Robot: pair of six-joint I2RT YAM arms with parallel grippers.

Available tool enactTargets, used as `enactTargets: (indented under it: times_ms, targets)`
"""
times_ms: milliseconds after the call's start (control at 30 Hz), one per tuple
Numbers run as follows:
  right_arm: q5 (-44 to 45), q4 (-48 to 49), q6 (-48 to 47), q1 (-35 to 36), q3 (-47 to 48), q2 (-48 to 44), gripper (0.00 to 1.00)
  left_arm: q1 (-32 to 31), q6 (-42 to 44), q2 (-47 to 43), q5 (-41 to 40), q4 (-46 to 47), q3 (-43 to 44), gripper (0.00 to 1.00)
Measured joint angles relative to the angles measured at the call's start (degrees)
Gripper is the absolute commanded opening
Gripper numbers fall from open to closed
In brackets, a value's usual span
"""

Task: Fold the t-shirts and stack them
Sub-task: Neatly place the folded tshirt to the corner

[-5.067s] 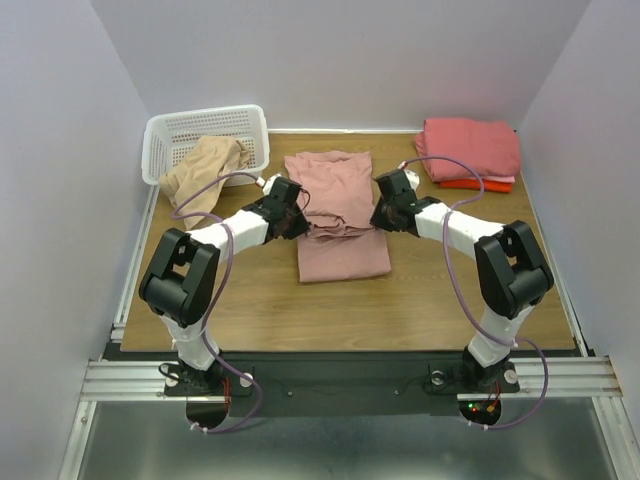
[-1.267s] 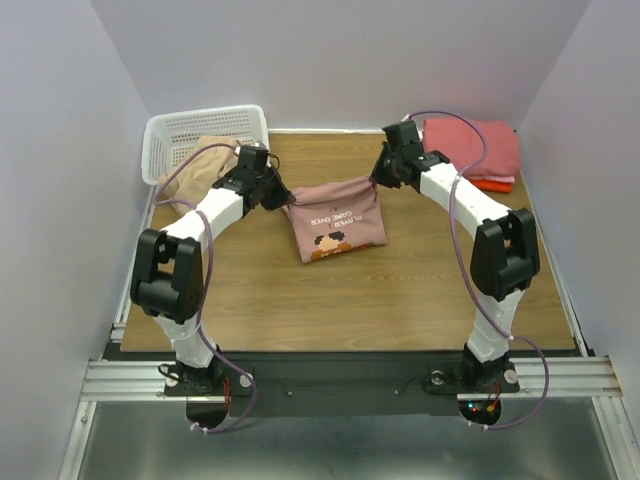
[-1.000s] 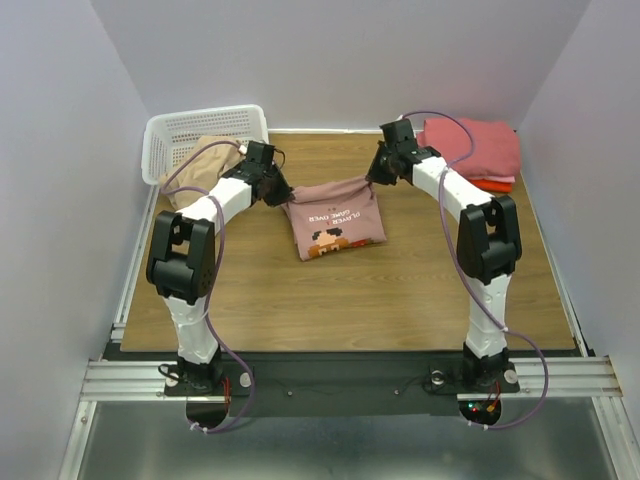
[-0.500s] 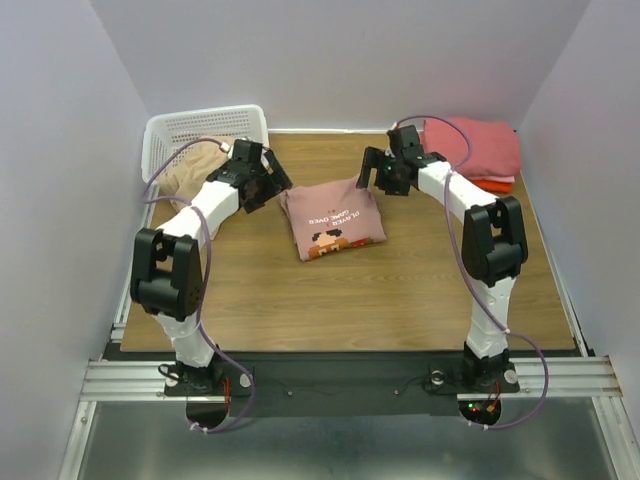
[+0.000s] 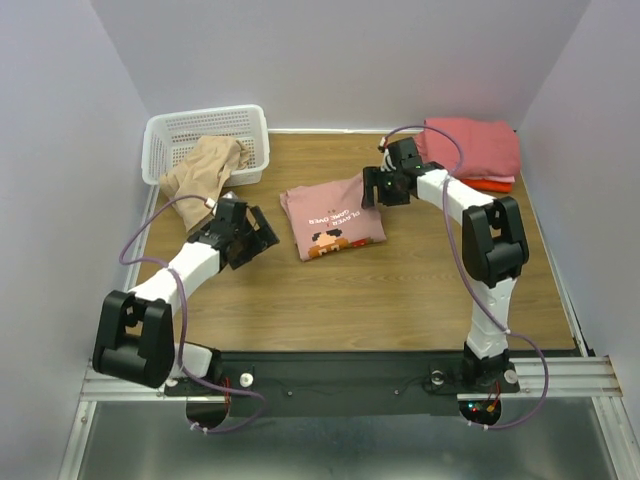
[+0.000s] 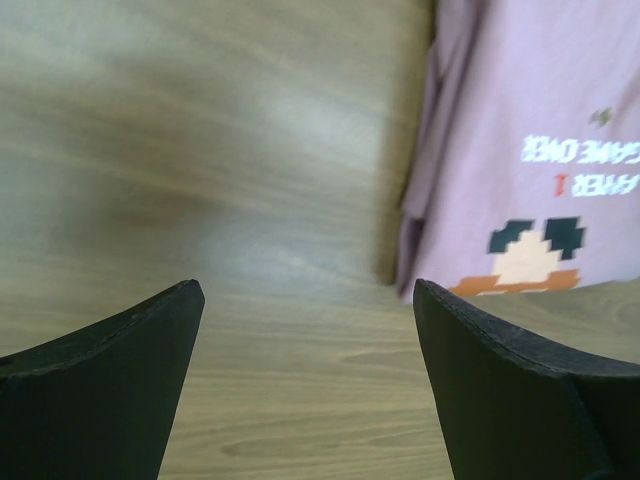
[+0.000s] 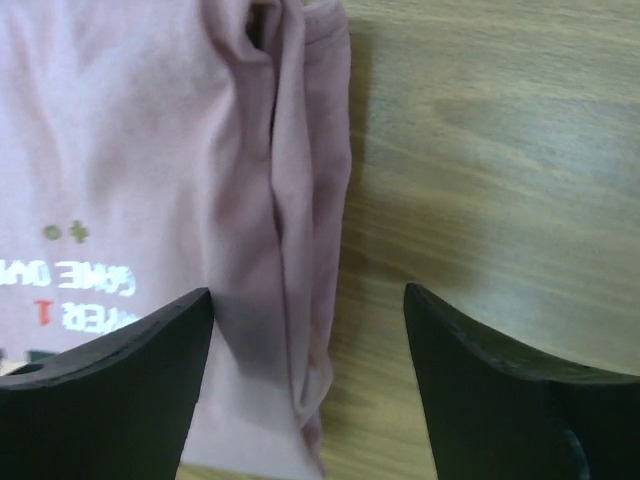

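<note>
1. A second ago my 2 grippers each pinched a far corner of the dusty-pink folded t-shirt with the dark-and-white chest print [image 5: 331,214]. Both have let go, and it lies flat, print up, at the centre of the brown wooden table [image 5: 400,290].
2. My left gripper [image 5: 250,232] has pulled back to the left-centre of the top view, jaws wide apart and holding nothing. In its wrist view the shirt sits at the upper right, clear of my fingers [image 6: 110,390].
3. My right gripper [image 5: 372,190] hovers just over the shirt's upper-right corner, jaws apart and empty.
4. I judge this fold done. My right gripper should next tidy the shirt by its upper-right corner; later it should go onto the salmon-pink folded shirt [image 5: 470,148], which lies over the orange-red one [image 5: 478,185] at the upper right.
5. The beige crumpled t-shirt [image 5: 205,168] spilling from the white plastic lattice basket [image 5: 200,128], upper left, is not yet folded.
</note>
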Motion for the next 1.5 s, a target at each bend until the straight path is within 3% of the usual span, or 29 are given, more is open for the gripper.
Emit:
enactTargets:
  times_ms: [233,467,600,700,900,1233,1500]
  targets:
    - [-1.9,1.6,-1.9,0.0,1.4,5.3,0.63,0.0,-1.4,-5.6,0.0,0.4,-6.0,0.99]
    - [-5.9,3.4,-2.4,0.1,1.1,5.9,0.50,0.0,-2.2,-6.3,-0.3,0.7,-6.4,0.98]
    - [-6.7,4.8,-2.3,0.9,0.8,6.4,0.27,0.0,-2.6,-6.3,-0.5,1.0,-6.9,0.98]
    - [-6.1,5.9,-2.1,2.0,0.8,6.7,0.22,0.0,-2.9,-6.4,-0.7,0.9,-7.3,0.98]
    - [-2.8,6.8,-2.4,4.8,1.5,6.9,0.01,0.0,-4.2,-10.3,-3.7,-2.0,-8.6,0.98]
    - [19.0,4.6,-10.4,5.9,6.8,7.2,0.00,0.0,-5.2,-23.5,-9.6,-9.4,-8.6,0.98]
    - [29.4,4.2,-19.4,1.3,15.2,7.1,0.00,0.0,-5.3,-24.0,-11.9,-12.5,-8.0,0.98]
